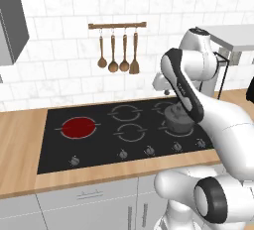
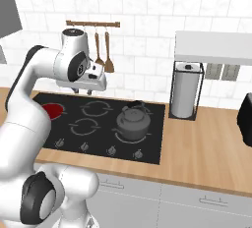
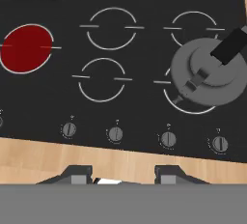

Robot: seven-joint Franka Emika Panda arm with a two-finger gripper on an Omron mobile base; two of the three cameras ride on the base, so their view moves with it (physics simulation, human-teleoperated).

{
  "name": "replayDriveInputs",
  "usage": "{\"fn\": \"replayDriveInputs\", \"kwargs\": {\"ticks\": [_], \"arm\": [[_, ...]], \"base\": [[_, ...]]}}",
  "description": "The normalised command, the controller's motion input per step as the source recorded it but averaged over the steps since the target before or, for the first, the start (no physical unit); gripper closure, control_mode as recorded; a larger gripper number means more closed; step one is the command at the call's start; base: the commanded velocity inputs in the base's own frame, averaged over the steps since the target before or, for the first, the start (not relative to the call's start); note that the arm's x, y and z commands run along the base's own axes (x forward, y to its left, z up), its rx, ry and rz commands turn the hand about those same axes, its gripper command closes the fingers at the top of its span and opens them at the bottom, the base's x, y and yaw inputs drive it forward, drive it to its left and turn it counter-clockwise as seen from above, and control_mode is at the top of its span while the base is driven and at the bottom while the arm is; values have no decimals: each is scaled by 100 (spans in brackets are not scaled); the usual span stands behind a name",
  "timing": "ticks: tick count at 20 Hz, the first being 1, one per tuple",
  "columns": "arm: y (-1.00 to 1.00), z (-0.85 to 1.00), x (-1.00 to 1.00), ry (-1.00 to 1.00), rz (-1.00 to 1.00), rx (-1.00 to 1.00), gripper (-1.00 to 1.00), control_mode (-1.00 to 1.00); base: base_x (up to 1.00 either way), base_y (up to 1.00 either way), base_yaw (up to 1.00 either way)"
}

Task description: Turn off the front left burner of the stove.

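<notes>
Jaws [image 3: 123, 172] parted, empty, high above stove [image 3: 144, 102].
Approach step: you must lower onto the far-left knob [image 1: 74, 161]; burner [image 3: 26, 48] glows red.

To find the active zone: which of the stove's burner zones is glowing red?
The front left burner, at the stove's far left: a solid red disc; the others are dark, outlined by grey rings.

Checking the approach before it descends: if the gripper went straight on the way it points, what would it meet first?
Probably the stove glass near its knob row, not the front left burner; depth is unclear.
</notes>
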Motion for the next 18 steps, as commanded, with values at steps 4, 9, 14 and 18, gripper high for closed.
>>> {"fn": "replayDriveInputs", "kwargs": {"ticks": [4,9,14,18], "arm": [[25,0,-27,0,3,0,-100,-100],[68,-1,-54,0,9,-5,-100,-100],[96,-8,-58,0,20,-15,-100,-100],[100,-29,-67,1,30,-23,-100,-100]], "base": [[0,0,0],[0,0,0],[0,0,0],[0,0,0]]}}
